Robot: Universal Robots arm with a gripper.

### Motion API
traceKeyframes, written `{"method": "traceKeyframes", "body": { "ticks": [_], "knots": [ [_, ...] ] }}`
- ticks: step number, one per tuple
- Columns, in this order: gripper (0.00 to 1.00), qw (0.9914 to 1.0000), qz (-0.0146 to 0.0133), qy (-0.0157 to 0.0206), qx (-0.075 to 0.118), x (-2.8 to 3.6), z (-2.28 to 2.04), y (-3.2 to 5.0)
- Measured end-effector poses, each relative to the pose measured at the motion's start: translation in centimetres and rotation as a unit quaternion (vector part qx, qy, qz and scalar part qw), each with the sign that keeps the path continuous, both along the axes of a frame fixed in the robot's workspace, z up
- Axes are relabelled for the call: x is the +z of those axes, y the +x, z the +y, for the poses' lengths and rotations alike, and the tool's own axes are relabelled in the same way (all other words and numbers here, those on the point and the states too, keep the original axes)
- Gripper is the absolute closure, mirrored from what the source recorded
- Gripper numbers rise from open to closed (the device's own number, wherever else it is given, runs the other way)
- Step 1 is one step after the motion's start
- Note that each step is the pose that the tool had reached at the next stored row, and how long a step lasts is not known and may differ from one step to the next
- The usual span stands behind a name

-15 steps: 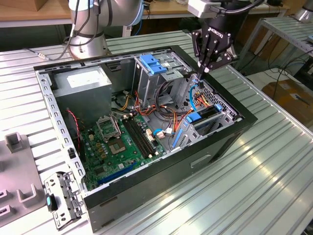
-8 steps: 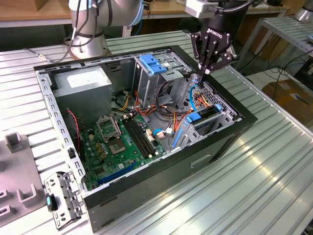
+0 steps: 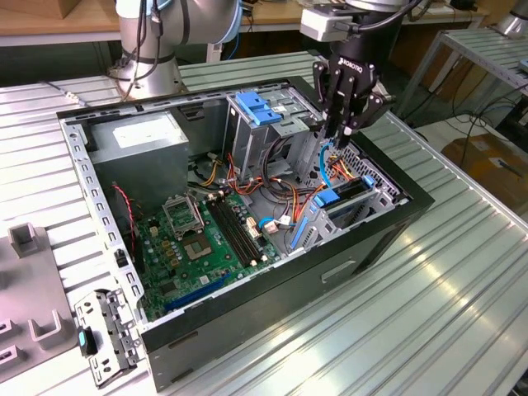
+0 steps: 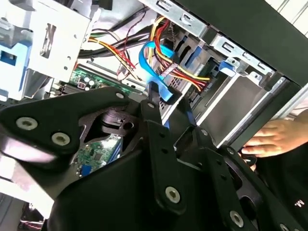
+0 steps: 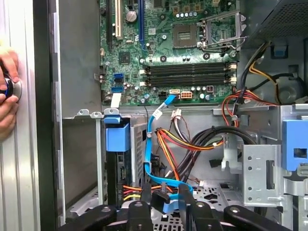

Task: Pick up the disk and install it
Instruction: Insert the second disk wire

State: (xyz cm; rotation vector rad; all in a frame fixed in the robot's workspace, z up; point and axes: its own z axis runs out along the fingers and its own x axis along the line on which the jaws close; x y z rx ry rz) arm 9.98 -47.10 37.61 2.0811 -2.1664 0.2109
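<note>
- The claw [image 3: 330, 139] hangs inside the open computer case [image 3: 272, 289], in the upper right of the exterior view. Its fingers [image 5: 146, 195] are parted and grip nothing.
- A thin light-blue cable [image 5: 155, 139] loops up between those fingers in both wrist views. I cannot tell whether it touches them.
- The disk [image 3: 334, 202] stands on edge in the drive cage just below the claw, right of centre in the exterior view. In the first wrist view its blue rail [image 5: 118, 137] sits above the dark body in the bay. Judging by that, it already sits in its slot, apart from the claw, though whether it is fully seated is hidden.
- A paler blue bracket [image 3: 260, 110] tops the upper cage, toward the exterior view's left of the claw.
- The case lies on its side, so the motherboard [image 3: 206, 239] and the bays face up, within reach from above.
- A person's hand [image 5: 7, 91] rests on a round object just outside the case wall.
- The counter [image 3: 429, 289] is ribbed bare metal. A detached metal bracket [image 3: 103, 330] lies at the lower left of the exterior view.
- Beyond the counter are workshop benches and a cardboard box [image 3: 495, 165] at the exterior view's right.
</note>
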Motion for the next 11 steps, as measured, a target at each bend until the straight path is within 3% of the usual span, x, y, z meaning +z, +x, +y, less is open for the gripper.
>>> {"method": "traceKeyframes", "body": {
  "ticks": [2, 3, 5, 8, 11],
  "knots": [
    [0.64, 0.99999, 0.0, -0.0047, 0.0, -0.31, 0.09, 0.05],
    [0.64, 0.99994, 0.0, -0.0107, 0.0, -0.41, 0.22, 0.09],
    [0.65, 0.99966, 0.0, -0.0261, 0.0, -0.42, 0.62, 0.11],
    [0.84, 0.99917, 0.0, -0.0407, 0.0, -0.44, 0.92, 0.12],
    [0.84, 0.99849, 0.0, -0.0549, 0.0, -0.51, 1.2, 0.12]
  ]
}}
